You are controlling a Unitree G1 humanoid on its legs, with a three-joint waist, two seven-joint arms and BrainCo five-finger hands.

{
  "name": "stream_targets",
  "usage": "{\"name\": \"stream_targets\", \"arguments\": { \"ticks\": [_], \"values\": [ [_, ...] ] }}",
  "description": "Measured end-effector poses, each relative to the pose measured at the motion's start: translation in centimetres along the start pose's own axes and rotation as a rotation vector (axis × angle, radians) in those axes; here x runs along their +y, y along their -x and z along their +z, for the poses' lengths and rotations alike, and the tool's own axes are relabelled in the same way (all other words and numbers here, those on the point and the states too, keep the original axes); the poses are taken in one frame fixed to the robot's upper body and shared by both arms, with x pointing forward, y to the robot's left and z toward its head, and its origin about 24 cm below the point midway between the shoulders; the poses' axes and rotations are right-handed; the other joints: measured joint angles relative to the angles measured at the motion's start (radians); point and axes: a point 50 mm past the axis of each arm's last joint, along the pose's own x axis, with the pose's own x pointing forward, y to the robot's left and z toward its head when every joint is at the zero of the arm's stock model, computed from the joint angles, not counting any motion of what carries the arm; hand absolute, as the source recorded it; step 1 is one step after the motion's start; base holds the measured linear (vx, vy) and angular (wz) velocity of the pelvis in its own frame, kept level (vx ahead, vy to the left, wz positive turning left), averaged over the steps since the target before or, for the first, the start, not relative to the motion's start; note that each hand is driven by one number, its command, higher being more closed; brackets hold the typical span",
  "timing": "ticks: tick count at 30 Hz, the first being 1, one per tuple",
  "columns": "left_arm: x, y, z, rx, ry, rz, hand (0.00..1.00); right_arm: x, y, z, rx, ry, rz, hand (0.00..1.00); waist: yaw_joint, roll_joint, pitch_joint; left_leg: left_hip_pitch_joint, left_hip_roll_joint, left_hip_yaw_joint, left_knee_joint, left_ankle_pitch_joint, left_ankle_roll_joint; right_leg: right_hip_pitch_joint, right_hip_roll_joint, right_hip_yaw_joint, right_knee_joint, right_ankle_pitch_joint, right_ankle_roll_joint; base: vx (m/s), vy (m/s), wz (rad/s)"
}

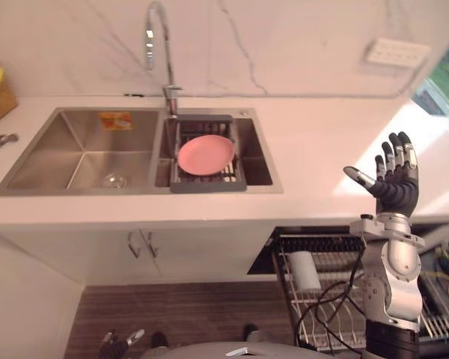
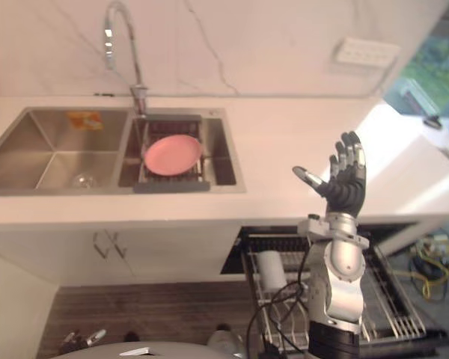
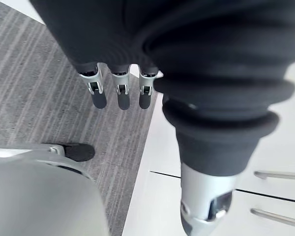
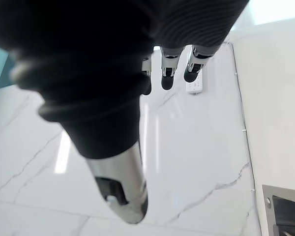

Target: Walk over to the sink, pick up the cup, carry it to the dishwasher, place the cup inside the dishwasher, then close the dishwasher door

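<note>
Left eye view: cup (image 1: 305, 271), seemingly, lies below raised right hand (image 1: 395, 187).

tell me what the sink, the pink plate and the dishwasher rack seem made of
Sink: likely stainless steel, brushed satin finish; grey metal with soft reflections on its walls.
Pink plate: probably plastic or melamine, matte; flat even colour, barely any glare; ceramic possible.
Dishwasher rack: seemingly coated metal wire; thin pale rods in a grid.
</note>
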Motion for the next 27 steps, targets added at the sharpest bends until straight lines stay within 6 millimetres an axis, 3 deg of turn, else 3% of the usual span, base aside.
{"name": "stream_targets", "arguments": {
  "ticks": [1,4,7,11,19,20,27],
  "values": [
    [0.4,0.0,-0.1,0.007,-0.02,0.006,0.0,0.1,0.0,0.0,-0.001,-0.001,0.006,0.0,0.015,-0.016,-0.002,0.0,0.001,0.0,0.0,0.004,0.005,0.0,0.001,-0.003,-0.002,0.005,-0.007,0.05,-0.011,0.02],
    [1.1,0.1,-0.6,0.029,-0.029,0.023,0.0,0.3,-0.4,0.2,-0.015,0.001,0.014,0.0,0.016,-0.047,-0.015,-0.004,0.0,-0.002,0.0,0.004,0.006,0.017,0.002,-0.008,-0.025,0.032,-0.009,0.05,0.009,0.02],
    [1.3,0.0,-0.3,0.027,-0.029,0.028,0.0,1.0,-1.3,0.6,-0.054,0.038,0.036,0.0,0.013,-0.057,-0.022,-0.01,0.001,-0.001,0.0,0.006,0.008,0.028,0.006,-0.008,-0.056,0.052,-0.013,0.0,0.0,0.0],
    [1.4,-0.1,0.0,0.015,-0.013,0.036,0.0,2.1,-1.7,0.0,-0.032,0.052,0.11,0.0,0.014,-0.055,-0.028,0.003,0.011,0.001,0.0,0.004,0.005,0.046,0.016,-0.008,-0.074,0.054,-0.024,-0.05,-0.022,-0.04],
    [1.8,0.3,-0.9,0.036,-0.029,0.047,0.0,3.9,-1.6,-0.2,-0.033,0.27,0.288,0.0,0.016,-0.055,-0.051,-0.032,0.028,-0.003,0.0,0.002,0.001,0.039,0.029,-0.032,-0.1,0.057,-0.031,-0.06,-0.022,0.05],
    [1.0,0.4,-1.1,0.03,-0.041,0.023,0.0,4.4,-2.1,-0.9,0.008,0.282,0.337,0.0,0.028,-0.018,-0.06,-0.047,0.033,-0.02,0.0,0.01,0.0,0.06,0.031,-0.064,-0.145,0.083,-0.038,0.01,0.0,0.03],
    [0.8,0.3,-0.8,0.025,-0.039,0.019,0.0,4.4,-2.1,-0.9,0.008,0.282,0.337,0.0,0.033,-0.016,-0.055,-0.047,0.033,-0.02,0.0,0.01,0.0,0.06,0.031,-0.065,-0.146,0.083,-0.037,0.0,0.0,0.0]
  ]
}}
